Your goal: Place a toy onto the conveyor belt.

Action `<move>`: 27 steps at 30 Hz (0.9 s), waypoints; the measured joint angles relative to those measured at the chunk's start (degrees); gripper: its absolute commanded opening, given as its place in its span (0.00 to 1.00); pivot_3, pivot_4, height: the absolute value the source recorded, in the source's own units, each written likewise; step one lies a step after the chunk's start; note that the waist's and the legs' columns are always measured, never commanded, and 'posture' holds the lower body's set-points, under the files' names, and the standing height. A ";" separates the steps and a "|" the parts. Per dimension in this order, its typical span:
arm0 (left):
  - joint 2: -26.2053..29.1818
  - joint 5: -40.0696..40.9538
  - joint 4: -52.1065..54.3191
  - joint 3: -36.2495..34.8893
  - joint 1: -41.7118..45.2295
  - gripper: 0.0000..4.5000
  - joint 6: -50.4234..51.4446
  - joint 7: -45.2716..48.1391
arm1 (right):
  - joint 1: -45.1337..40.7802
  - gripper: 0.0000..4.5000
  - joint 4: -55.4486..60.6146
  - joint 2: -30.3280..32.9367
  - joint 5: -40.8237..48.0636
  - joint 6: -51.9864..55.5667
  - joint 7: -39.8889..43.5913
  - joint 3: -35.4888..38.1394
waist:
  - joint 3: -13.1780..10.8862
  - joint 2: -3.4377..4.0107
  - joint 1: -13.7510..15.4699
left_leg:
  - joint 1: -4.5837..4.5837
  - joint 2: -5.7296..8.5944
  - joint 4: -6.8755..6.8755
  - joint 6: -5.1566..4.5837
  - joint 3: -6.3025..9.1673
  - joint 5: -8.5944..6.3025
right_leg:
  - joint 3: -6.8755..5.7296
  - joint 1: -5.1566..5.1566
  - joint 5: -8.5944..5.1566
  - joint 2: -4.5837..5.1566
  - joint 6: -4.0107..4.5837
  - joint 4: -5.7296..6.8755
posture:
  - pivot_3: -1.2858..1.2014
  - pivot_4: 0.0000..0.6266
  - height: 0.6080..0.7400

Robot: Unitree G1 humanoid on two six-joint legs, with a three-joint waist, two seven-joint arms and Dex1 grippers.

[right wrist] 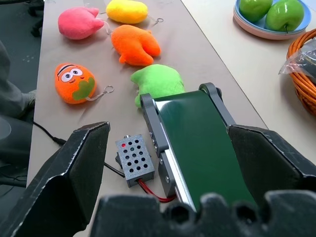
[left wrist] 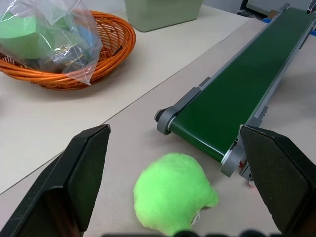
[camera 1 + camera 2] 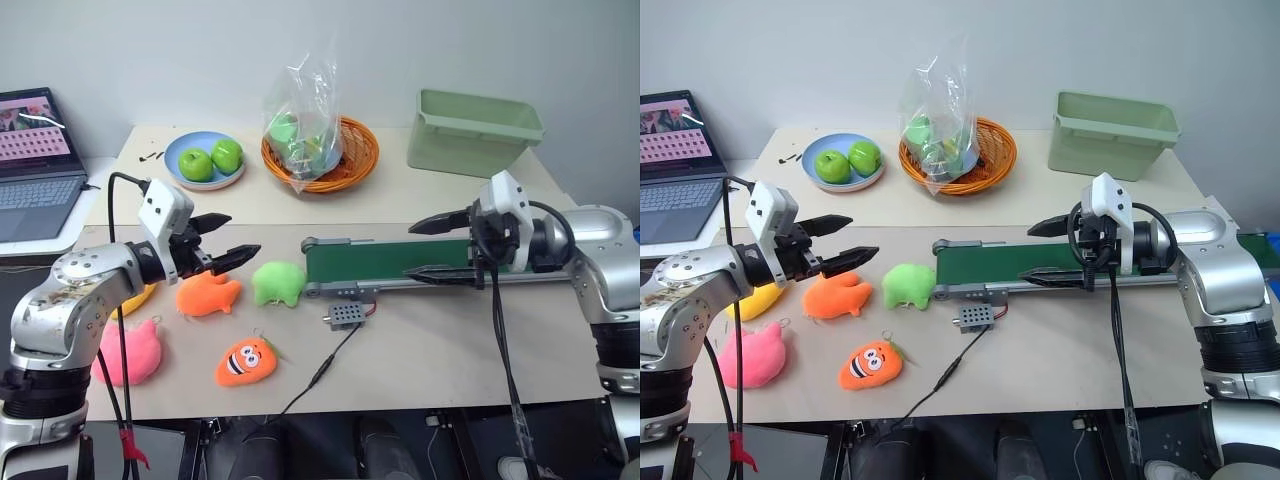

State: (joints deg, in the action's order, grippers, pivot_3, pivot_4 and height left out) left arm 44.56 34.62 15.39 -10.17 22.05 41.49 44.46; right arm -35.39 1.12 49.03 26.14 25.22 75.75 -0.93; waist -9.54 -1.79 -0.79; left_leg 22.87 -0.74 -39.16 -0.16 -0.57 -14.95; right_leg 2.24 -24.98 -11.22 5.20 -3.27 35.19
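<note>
Pink toy [image 3: 128,352]: rounded plush with two pointed ear-like bumps and a small metal ring; lies at lower left of the head views, near the front edge of the worktop [image 3: 430,345], partly behind the left arm.
Handling (judged): light, soft, compressible; not fragile, not slippery; fabric should yield under the fingers, so a pinch across the plump middle, away from the ears and ring, looks the surest hold.
Belt [image 3: 390,263]: long narrow dark green band in a grey frame, roller end at centre of frame, running toward the right edge; bare.
Left end effector [image 3: 222,239]: jaws spread wide, nothing between them; hovers at left centre above the orange fish plush [image 3: 208,294], pointing toward the green plush [image 3: 278,283]; well apart from the pink toy.
Right end effector [image 3: 440,247]: jaws wide, nothing held; poised at right centre over the belt, pointing toward frame left.
Other plush: carrot with a face [image 3: 245,363] at lower centre; yellow plush [image 1: 127,11] just beside the pink toy in the right wrist view.
Background: plate of green apples [image 3: 205,160], orange basket [image 3: 322,152] with a clear bag, pale green bin [image 3: 474,131], laptop [image 3: 36,160] at upper left.
Control box [image 3: 344,316]: grey, perforated, just in front of the belt's roller end.
Task state (judged): toy not yet grasped.
</note>
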 measured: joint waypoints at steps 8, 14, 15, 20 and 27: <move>0.14 1.23 0.20 -1.69 -1.65 0.99 0.05 0.37 | -0.71 1.00 -0.24 -1.04 -0.56 -0.22 0.02 -0.73 | 0.00 0.00 -0.13 | -0.02 -0.01 0.00 0.00 0.00 0.00 | 0.01 0.00 0.00 0.00 0.00 0.00 | 0.52 0.24 1.00; 0.55 1.37 0.29 -3.87 -4.13 0.99 -0.16 0.32 | -2.04 1.00 -1.80 -2.55 -1.83 -1.37 0.17 -1.76 | 0.00 0.00 -0.03 | 0.00 -0.01 0.00 0.00 0.00 0.00 | 0.00 -0.01 0.00 0.00 0.00 0.00 | 0.52 0.24 1.00; 0.49 1.81 0.24 -5.21 -4.70 0.99 -0.18 0.31 | -2.25 1.00 -2.10 -2.89 -1.79 -1.37 0.25 -1.78 | 0.00 0.00 -0.07 | 0.00 -0.02 0.00 0.00 0.00 0.00 | 0.00 -0.01 0.00 0.00 0.00 0.00 | 0.52 0.24 1.00; -1.95 8.15 -0.93 -15.64 -8.32 0.99 1.62 -1.73 | -3.80 1.00 -4.35 -4.36 -1.97 -1.69 0.53 -2.04 | 0.00 0.01 -0.28 | -0.04 -0.03 0.00 0.00 -0.01 0.00 | 0.01 -0.01 0.00 0.01 0.00 0.03 | 0.52 0.24 1.00; -4.56 15.44 -9.59 -36.10 -18.46 0.99 7.56 -11.43 | -5.14 1.00 -7.57 -5.84 -3.01 -3.58 1.63 -3.00 | 0.00 0.00 -0.57 | -0.05 -0.04 0.00 0.00 0.00 0.00 | 0.00 -0.03 0.00 0.04 0.01 0.04 | 0.52 0.24 1.00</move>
State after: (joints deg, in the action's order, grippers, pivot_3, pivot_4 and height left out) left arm 40.01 50.06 5.80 -46.26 3.60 49.05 33.03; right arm -40.53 -6.46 43.19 23.13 21.64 77.39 -3.94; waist -9.54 -1.79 -1.37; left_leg 22.82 -0.78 -39.16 -0.16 -0.57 -14.95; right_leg 2.24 -25.00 -11.22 5.23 -3.26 35.22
